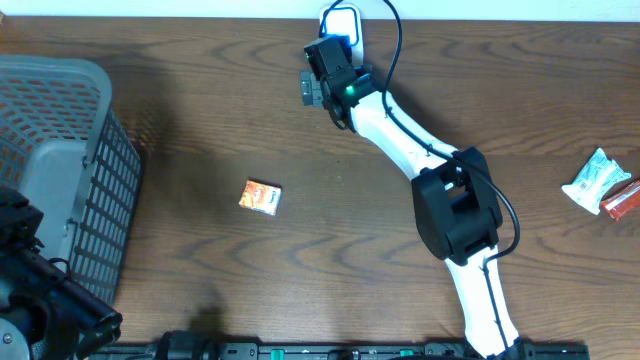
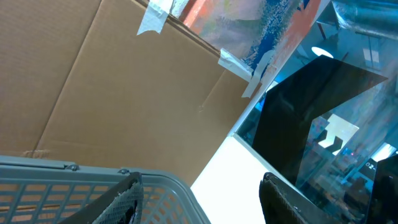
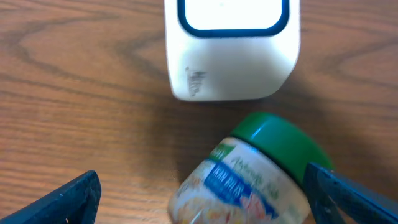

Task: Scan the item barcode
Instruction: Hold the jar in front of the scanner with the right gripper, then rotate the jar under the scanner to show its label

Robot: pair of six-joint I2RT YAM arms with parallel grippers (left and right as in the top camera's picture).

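jar [image 3: 249, 177] with green lid sits lower centre, under the white scanner [image 3: 230, 62], between the right gripper's [image 3: 202, 186] wide jaws; left gripper [image 2: 199, 199] jaws apart, empty.

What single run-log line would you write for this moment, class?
right end effector: open | jar: between its fingers, near scanner | left end effector: open, empty

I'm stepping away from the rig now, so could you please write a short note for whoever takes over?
Left gripper: open, empty, by the basket.
Right gripper: open, astride the green-lidded jar, not clamped on it.
Jar lies in front of the white scanner.
Done: jar is at the scanner.
Left: whether it scanned cannot be told; check, then handle the orange packet mid-table and the white packet at the right edge.
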